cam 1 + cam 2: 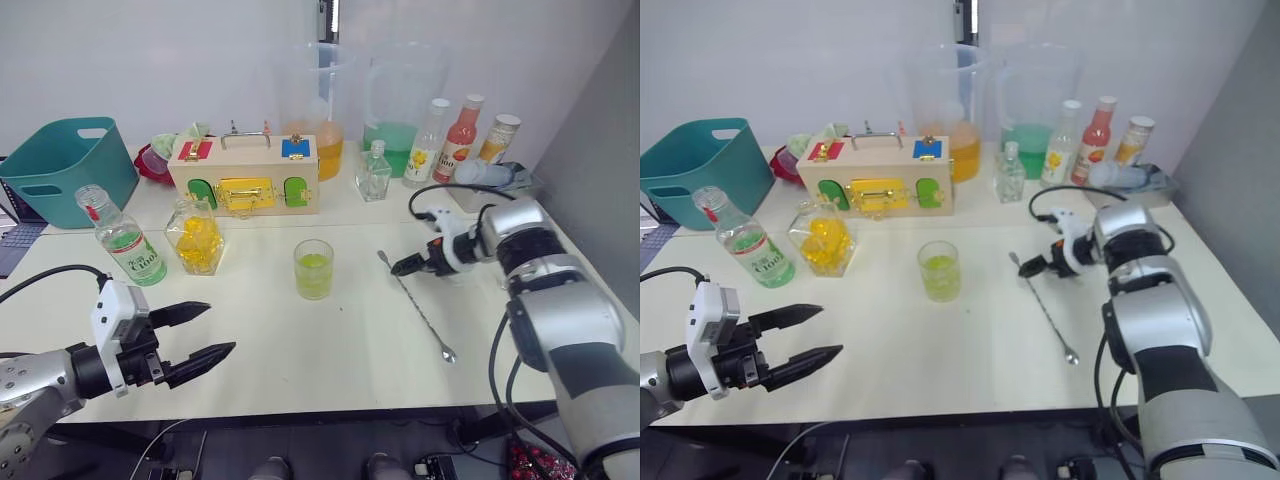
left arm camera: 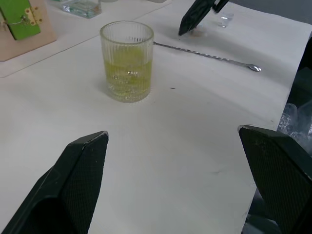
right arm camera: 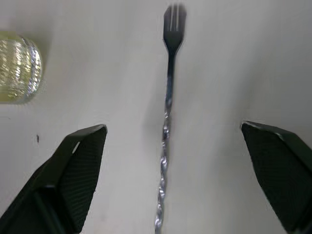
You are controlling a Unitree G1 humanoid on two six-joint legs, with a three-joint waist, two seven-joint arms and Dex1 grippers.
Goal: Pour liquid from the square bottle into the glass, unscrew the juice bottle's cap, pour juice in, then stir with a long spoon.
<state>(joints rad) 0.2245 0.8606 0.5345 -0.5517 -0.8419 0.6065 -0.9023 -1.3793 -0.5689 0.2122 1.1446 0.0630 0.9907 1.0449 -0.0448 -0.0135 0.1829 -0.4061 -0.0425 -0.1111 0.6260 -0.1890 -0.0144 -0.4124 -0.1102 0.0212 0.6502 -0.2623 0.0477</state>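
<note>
The glass (image 1: 313, 268) is seen upright near the table's (image 1: 300, 350) centre, approx. half filled w/ yellow-green liquid (image 2: 127, 73). Just to its right the long spoon (image 1: 416, 306) is laid flat on the table, its bowl toward the front edge and its forked end, shown in the right wrist view, toward the back. The right gripper (image 1: 410, 265) is held low beside the spoon's back end, fingers spread apart w/ nothing between them, the twisted shaft seen running up between them in the right wrist view. Left of the glass the square bottle (image 1: 196, 236) is stood w/ yellow contents, and further left the juice bottle (image 1: 122, 238) is seen upright, uncapped, a little pale green juice (image 1: 135, 255) at its bottom. The left gripper (image 1: 195, 335) is held near the front edge, released, fingers wide and empty, pointed toward the glass. Behind are a wooden latch box (image 1: 245, 176), a teal basket (image 1: 62, 166), two pitchers (image 1: 318, 100) and other bottles (image 1: 458, 126).
</note>
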